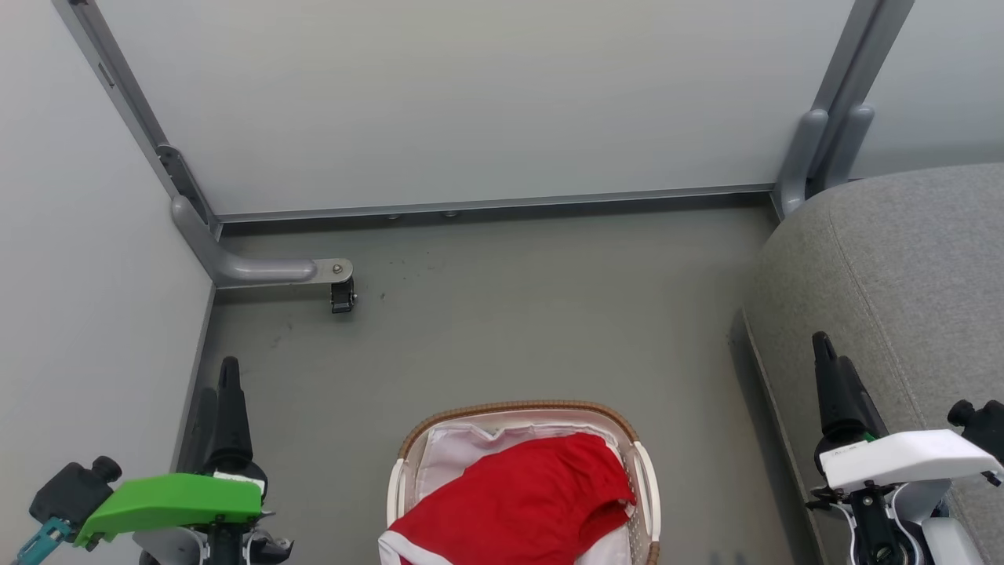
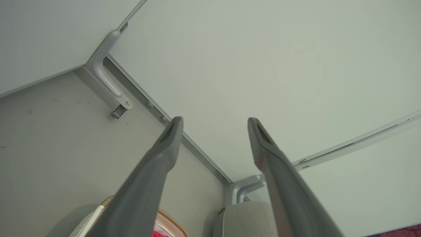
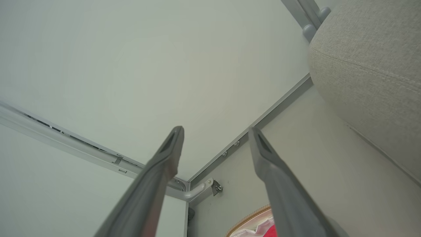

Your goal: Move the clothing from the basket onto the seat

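Lying in the basket: we see the clothing [image 1: 518,502], a red heap with a white hem at its lower left, covering most of the white lining
Basket: the basket [image 1: 521,407] sits on the grey floor [image 1: 510,314] at the bottom middle of our head view, between our two arms and apart from the seat
Seat: the seat [image 1: 902,259] stands at our right, its rounded corner close to the pale wall panels [image 1: 471,102]
Left gripper: our left gripper [image 2: 215,121] has its fingers spread wide, with wall, floor, the seat and part of the basket seen between them; it is left of the basket
Right gripper: our right gripper [image 3: 216,129] is also spread wide and holds no cloth; it is right of the basket, in front of the seat's edge in our head view
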`<state>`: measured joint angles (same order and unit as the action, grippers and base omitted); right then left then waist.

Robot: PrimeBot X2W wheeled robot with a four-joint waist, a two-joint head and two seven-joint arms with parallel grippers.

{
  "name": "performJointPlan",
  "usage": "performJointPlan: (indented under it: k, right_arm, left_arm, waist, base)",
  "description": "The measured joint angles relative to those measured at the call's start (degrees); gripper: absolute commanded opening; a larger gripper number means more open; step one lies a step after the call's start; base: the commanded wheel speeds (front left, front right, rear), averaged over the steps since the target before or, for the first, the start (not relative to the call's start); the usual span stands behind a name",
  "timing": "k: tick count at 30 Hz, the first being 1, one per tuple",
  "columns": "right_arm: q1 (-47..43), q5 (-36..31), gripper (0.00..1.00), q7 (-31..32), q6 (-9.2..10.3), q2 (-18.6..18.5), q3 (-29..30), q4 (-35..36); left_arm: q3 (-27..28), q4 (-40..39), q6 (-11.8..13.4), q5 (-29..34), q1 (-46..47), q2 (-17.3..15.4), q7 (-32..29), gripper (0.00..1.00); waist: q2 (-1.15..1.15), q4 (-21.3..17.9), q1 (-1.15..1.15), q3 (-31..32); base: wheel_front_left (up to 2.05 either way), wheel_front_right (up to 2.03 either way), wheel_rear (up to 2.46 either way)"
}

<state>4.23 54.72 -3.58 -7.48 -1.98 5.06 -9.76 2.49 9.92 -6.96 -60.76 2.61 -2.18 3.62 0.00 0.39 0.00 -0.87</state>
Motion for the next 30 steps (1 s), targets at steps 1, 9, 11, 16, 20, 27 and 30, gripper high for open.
performJointPlan:
  k: [1, 9, 11, 16, 20, 27, 30]
  right_arm:
    - [-0.1, -1.25, 1.0, -0.09, 0.0, -0.04, -0.25, -0.05]
    - [-0.55, -9.35, 1.0, -1.58, 0.0, -0.14, -1.93, -1.41]
    - [-0.77, -11.66, 1.0, -1.98, 0.0, -0.2, -2.27, -1.7]
    - [-0.87, -15.49, 1.0, -2.63, 0.0, -0.23, -2.77, -2.23]
    - [-0.93, -18.47, 1.0, -3.48, 0.0, -0.25, -3.11, -2.64]
    - [-1.08, -22.86, 1.0, -4.53, 0.0, -0.32, -3.58, -2.81]
    - [-1.23, -24.64, 1.0, -5.0, 0.0, -0.34, -3.88, -2.99]
  left_arm:
    - [-0.27, -0.05, 0.18, 1.29, -0.05, -0.01, 0.09, 1.0]
    - [-2.24, 0.07, 1.0, 9.84, -1.08, -0.04, 1.58, 1.0]
    - [-2.6, 0.12, 1.2, 11.8, -1.16, -0.04, 1.96, 1.0]
    - [-3.08, 0.27, 1.52, 15.26, -1.68, -0.08, 2.82, 1.0]
    - [-3.52, 0.55, 1.68, 17.68, -2.15, -0.1, 3.5, 1.0]
    - [-4.24, 1.02, 1.76, 21.68, -2.61, -0.16, 4.58, 1.0]
    - [-4.52, 1.35, 1.77, 22.87, -2.94, -0.2, 5.01, 1.0]
  waist:
    - [0.0, 0.01, 0.0, -0.02]
    - [0.0, 0.1, 0.0, -0.15]
    - [0.0, 0.14, 0.0, -0.19]
    - [0.0, 0.18, 0.0, -0.27]
    - [0.0, 0.19, 0.0, -0.3]
    - [0.0, 0.2, 0.0, -0.33]
    - [0.0, 0.22, 0.0, -0.3]
  base:
    - [0.0, 0.0, 0.0]
    - [0.0, 0.0, 0.0]
    - [0.0, 0.0, 0.0]
    - [0.0, 0.0, 0.0]
    - [0.0, 0.0, 0.0]
    - [0.0, 0.0, 0.0]
    - [0.0, 0.0, 0.0]
